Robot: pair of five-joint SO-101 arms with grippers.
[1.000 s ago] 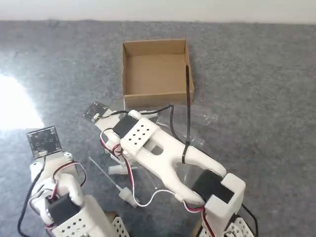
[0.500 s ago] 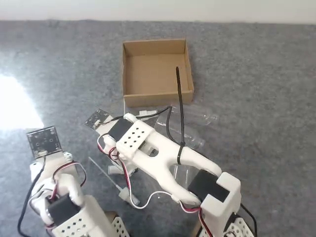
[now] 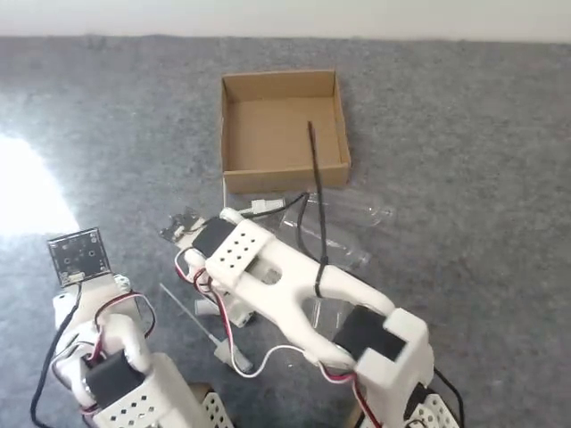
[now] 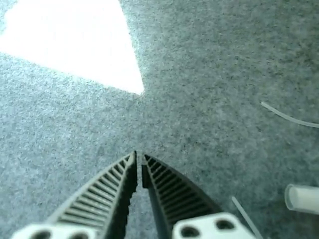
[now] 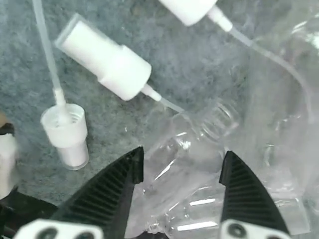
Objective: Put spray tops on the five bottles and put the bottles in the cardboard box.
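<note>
My right gripper (image 5: 182,162) is open, its two dark fingers standing on either side of a clear plastic bottle (image 5: 199,164) lying on the carpet. White spray tops (image 5: 107,59) with thin dip tubes lie beside the bottle; another spray top (image 5: 67,134) lies with its cap opening up. In the high view the right arm (image 3: 268,267) stretches over several clear bottles (image 3: 352,214) just in front of the cardboard box (image 3: 284,174), which holds no bottles. My left gripper (image 4: 139,162) is shut above bare carpet, near a spray top (image 4: 301,198).
The left arm (image 3: 98,357) stays folded at the near left. A bright patch of light (image 3: 27,192) lies on the grey carpet at the left. A black cable tie (image 3: 317,192) sticks up from the right arm.
The right arm has swung left and lowered toward the bottles and spray tops; its cable tie tilted left. The left arm has kept still.
</note>
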